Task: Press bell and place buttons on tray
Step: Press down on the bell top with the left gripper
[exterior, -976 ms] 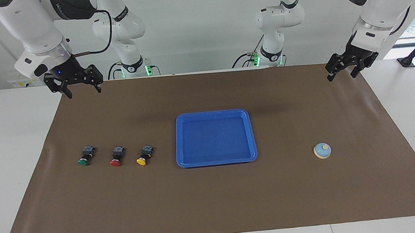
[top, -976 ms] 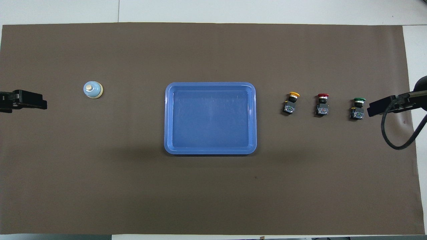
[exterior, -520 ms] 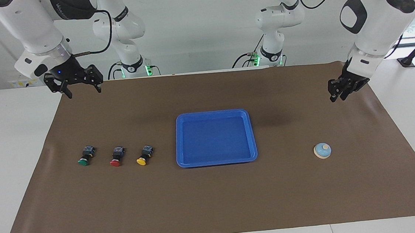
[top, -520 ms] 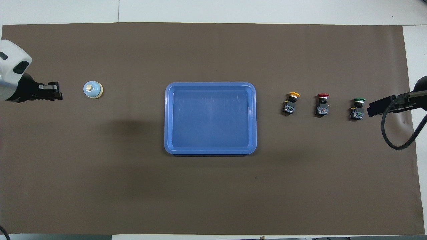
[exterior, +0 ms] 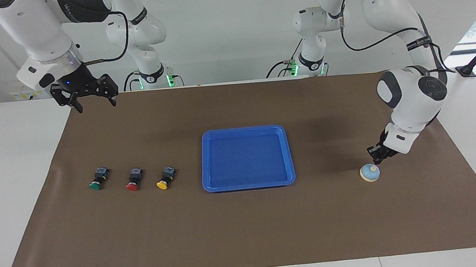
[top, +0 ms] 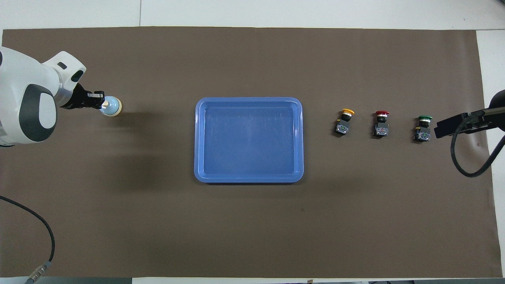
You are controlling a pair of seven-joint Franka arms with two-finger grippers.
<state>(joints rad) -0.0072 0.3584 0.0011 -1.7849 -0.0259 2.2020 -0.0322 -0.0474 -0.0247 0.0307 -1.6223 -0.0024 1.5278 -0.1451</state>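
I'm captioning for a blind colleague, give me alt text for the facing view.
The left tool hangs just above the bell on a brown mat. An empty blue tray sits mid-table, green, red and yellow buttons lie beside it, and the right tool waits, open, raised.

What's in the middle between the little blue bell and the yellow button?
The blue tray sits between the bell and the yellow button, with nothing in it. The overhead view shows it best.
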